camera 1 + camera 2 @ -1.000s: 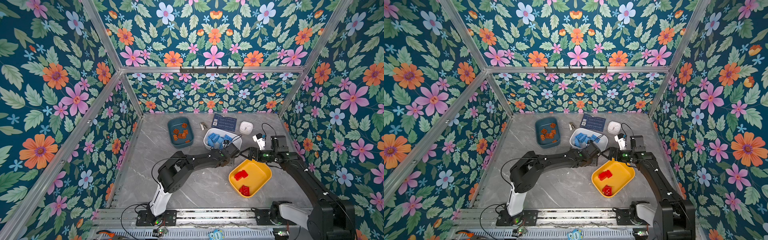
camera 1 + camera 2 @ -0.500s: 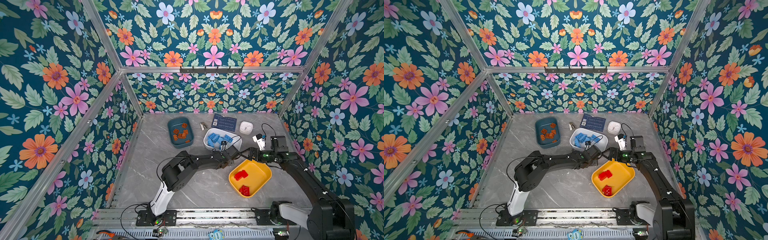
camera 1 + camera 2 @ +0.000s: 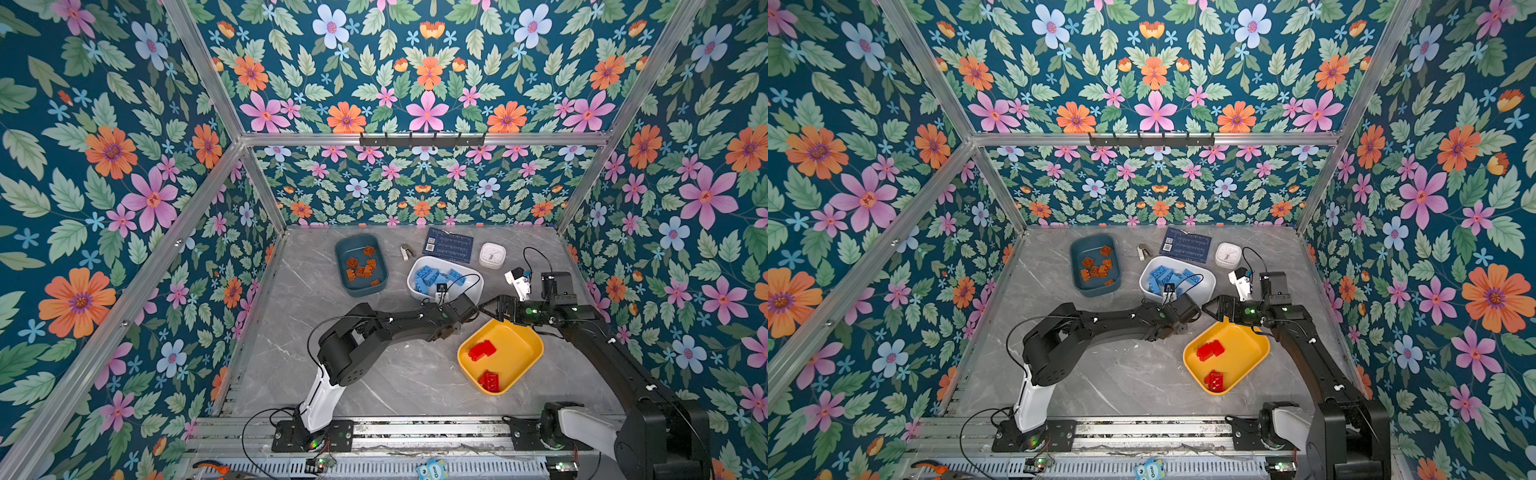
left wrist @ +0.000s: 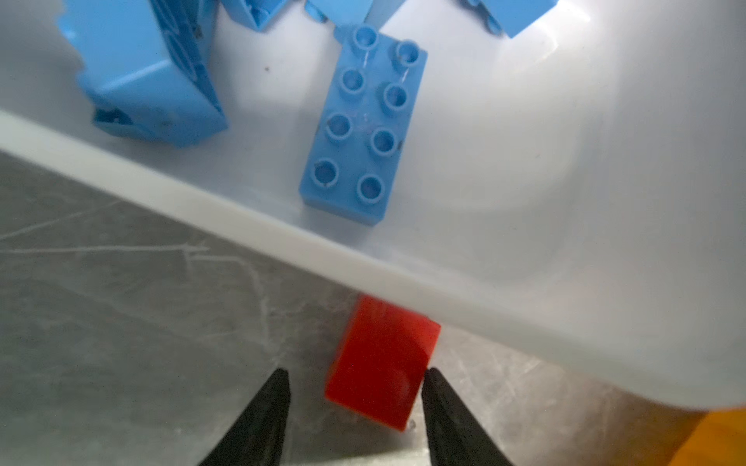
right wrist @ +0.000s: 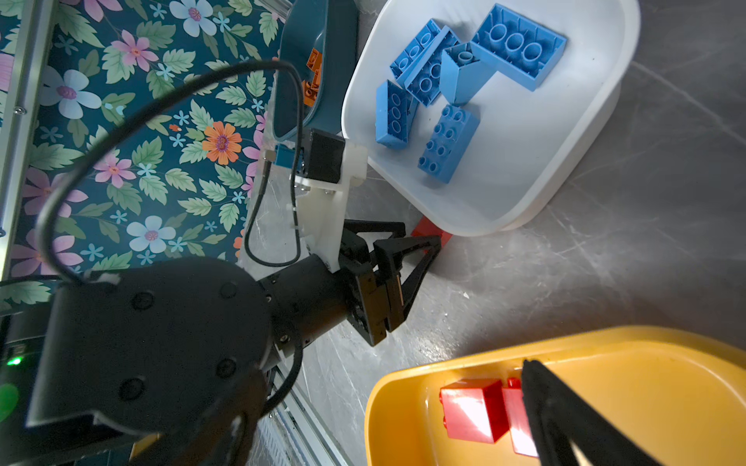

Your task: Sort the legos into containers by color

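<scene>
Standing apart, the left fingers [image 4: 258,419] flanked a red lego [image 4: 379,363], not yet clamped; the right fingers were wide open.

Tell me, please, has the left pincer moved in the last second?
Yes: the left pincer slid off the white tub's near rim, slightly leftward in a top view.

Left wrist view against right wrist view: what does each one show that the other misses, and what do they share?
Only the left wrist view: the gap between one fingertip of the open left gripper and the loose red brick. Only the right wrist view: red bricks in the yellow tub, orange bricks in the teal tub, and the left arm. Both: the left gripper, the white tub, its blue bricks, and that loose red brick on the table at the tub's edge.
</scene>
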Controlling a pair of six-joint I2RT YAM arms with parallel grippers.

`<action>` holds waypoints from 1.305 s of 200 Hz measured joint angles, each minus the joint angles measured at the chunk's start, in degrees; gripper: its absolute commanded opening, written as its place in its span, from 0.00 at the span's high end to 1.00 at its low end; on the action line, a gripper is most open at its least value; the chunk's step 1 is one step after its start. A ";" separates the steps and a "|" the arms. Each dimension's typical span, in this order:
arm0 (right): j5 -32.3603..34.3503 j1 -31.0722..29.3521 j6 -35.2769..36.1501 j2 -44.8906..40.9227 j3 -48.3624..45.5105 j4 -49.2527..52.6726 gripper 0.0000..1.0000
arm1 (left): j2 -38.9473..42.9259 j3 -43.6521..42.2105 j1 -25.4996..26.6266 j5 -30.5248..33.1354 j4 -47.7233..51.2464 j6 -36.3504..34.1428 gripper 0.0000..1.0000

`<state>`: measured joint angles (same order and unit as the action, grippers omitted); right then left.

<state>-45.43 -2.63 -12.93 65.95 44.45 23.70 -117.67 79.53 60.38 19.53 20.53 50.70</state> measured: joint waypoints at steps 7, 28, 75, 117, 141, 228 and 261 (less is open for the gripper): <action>0.00 0.00 0.00 0.00 -0.02 -0.07 0.01 | 0.24 -0.11 0.04 0.07 0.15 -0.33 0.44; -0.02 0.00 -0.11 0.00 -0.26 -0.44 0.01 | -0.22 0.70 0.04 -0.02 0.07 -2.27 0.44; 0.66 0.09 -0.22 0.00 -0.33 -0.48 0.01 | -2.27 2.64 -0.07 -1.55 -0.07 -7.82 0.46; 1.70 0.15 -0.22 0.00 -0.37 -0.48 0.01 | -3.69 3.72 -0.44 -2.34 0.35 -12.22 0.61; 1.81 0.15 -0.22 -0.11 -0.37 -0.46 0.01 | -3.80 3.85 -0.52 -2.56 0.44 -13.51 0.68; 0.63 0.11 -0.17 -0.55 0.00 -0.24 0.01 | 4.55 -0.15 -0.96 -6.51 1.38 -15.56 0.77; 0.70 0.24 -0.20 -0.55 0.85 0.33 0.01 | 13.84 -5.55 -0.22 -10.75 1.55 -16.20 0.76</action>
<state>-44.73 -2.39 -13.13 65.41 45.30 24.03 -103.83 73.97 60.16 8.78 22.09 34.50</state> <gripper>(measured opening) 0.990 0.328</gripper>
